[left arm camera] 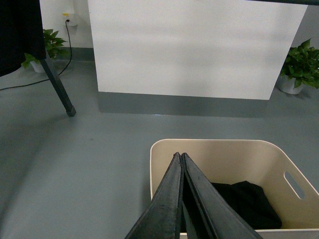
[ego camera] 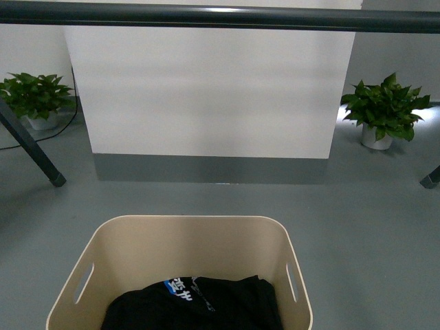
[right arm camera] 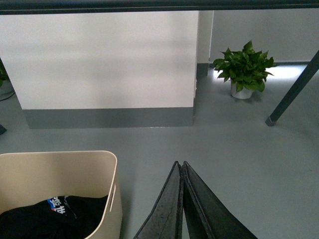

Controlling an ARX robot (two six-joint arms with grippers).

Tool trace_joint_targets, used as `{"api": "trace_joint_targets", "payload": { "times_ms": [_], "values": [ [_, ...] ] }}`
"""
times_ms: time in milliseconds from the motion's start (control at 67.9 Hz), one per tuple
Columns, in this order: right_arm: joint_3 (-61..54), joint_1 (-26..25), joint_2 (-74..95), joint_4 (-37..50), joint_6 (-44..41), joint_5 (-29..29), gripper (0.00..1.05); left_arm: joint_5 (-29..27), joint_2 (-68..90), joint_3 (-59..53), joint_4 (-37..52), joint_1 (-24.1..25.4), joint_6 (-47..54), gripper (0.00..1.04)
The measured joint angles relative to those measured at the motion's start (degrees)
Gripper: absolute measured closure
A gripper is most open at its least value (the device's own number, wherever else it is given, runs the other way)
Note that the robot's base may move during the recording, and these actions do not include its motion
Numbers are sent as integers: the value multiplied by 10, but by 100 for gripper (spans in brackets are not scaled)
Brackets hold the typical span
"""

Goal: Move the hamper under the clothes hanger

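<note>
The beige hamper [ego camera: 137,240] stands on the grey floor close in front of me, with black clothes [ego camera: 199,306] lying in it. It also shows in the left wrist view [left arm camera: 239,154] and the right wrist view [right arm camera: 60,169]. The clothes hanger's dark top bar [ego camera: 220,15] crosses high above, with slanted legs at the left [ego camera: 34,155] and right [ego camera: 430,180]. My left gripper [left arm camera: 179,155] is shut and empty, over the hamper's left part. My right gripper [right arm camera: 179,164] is shut and empty, over the floor to the right of the hamper. Neither gripper shows in the front view.
A white panel with a grey base [ego camera: 210,89] stands behind the hanger. Potted plants stand at the back left [ego camera: 38,96] and back right [ego camera: 383,110]. A dark cloth [left arm camera: 19,35] hangs at the left. A cable [left arm camera: 67,42] runs from a wall socket.
</note>
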Motion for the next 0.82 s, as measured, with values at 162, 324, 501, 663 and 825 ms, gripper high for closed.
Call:
{"api": "trace_joint_targets", "payload": {
  "times_ms": [162, 324, 501, 663, 825],
  "values": [
    [0, 0, 0, 0, 0, 0, 77, 0, 0, 0, 0, 0, 0, 69],
    [0, 0, 0, 0, 0, 0, 36, 0, 0, 0, 0, 0, 0, 28],
    [0, 0, 0, 0, 0, 0, 6, 0, 0, 0, 0, 0, 0, 7],
    [0, 0, 0, 0, 0, 0, 8, 0, 0, 0, 0, 0, 0, 7],
    [0, 0, 0, 0, 0, 0, 8, 0, 0, 0, 0, 0, 0, 7]
  ]
}}
